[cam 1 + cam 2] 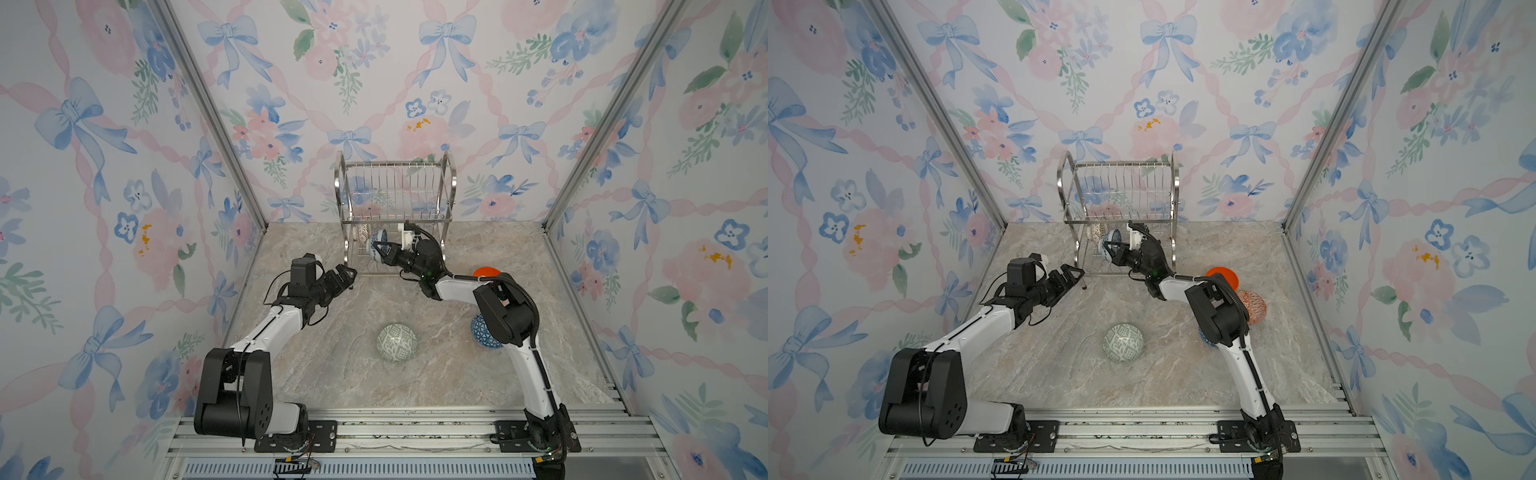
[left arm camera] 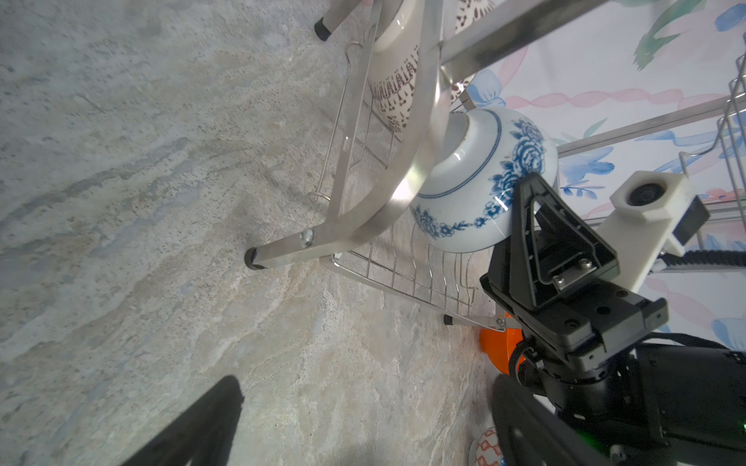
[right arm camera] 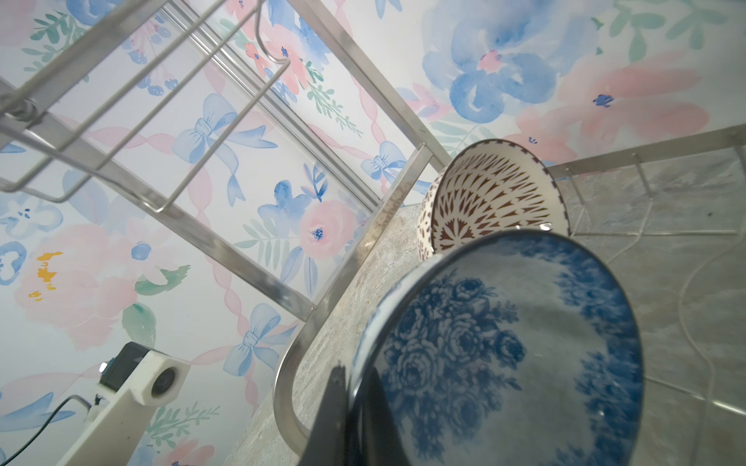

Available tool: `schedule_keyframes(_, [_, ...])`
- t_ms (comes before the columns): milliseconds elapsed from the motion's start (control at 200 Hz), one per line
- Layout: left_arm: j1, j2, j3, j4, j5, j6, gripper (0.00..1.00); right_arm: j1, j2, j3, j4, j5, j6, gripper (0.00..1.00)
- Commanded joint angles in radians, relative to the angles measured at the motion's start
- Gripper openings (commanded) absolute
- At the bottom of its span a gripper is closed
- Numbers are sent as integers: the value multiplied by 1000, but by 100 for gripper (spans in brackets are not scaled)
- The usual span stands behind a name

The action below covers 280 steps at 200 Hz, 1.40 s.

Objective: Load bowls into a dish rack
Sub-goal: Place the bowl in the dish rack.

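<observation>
The steel dish rack (image 1: 395,216) (image 1: 1119,216) stands at the back of the table. A white lattice bowl (image 1: 363,232) (image 3: 492,193) stands on edge in its lower tier. My right gripper (image 1: 380,251) (image 1: 1113,251) (image 3: 351,375) is shut on the rim of the blue floral bowl (image 1: 379,241) (image 2: 476,177) (image 3: 504,343), holding it on edge inside the lower tier beside the lattice bowl. My left gripper (image 1: 347,277) (image 1: 1073,275) (image 2: 363,387) is open and empty near the rack's front left leg (image 2: 252,258).
A green-grey bowl (image 1: 397,343) (image 1: 1123,342) stands upright mid-table. An orange bowl (image 1: 486,272) (image 1: 1223,276), a red-orange patterned bowl (image 1: 1252,307) and a blue triangle bowl (image 1: 482,332) sit on the right, partly hidden by my right arm. Walls enclose the table.
</observation>
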State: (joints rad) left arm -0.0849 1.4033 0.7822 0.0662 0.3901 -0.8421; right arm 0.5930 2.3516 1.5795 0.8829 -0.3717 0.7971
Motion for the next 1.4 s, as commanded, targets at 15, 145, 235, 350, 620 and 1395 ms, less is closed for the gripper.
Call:
schedule_keyframes(15, [-5,19,32,20,-5,14,98,-27,36,68,93,-10,16,0])
schedule_keyframes(145, [-6,30,40,21,-7,15,97,-32,65,96,105,-10,17,0])
schedule_keyframes(235, [-5,38,45,22,-6,15,97,-33,89,121,118,-9,25,0])
schedule_keyframes(350, [-5,42,48,22,-7,15,97,-36,122,157,129,-10,33,0])
schedule_keyframes(620, [-4,52,46,23,-7,22,97,-42,183,239,111,-24,45,0])
schedule_keyframes(1395, [-4,119,104,38,-39,21,98,-38,231,329,-211,54,7,4])
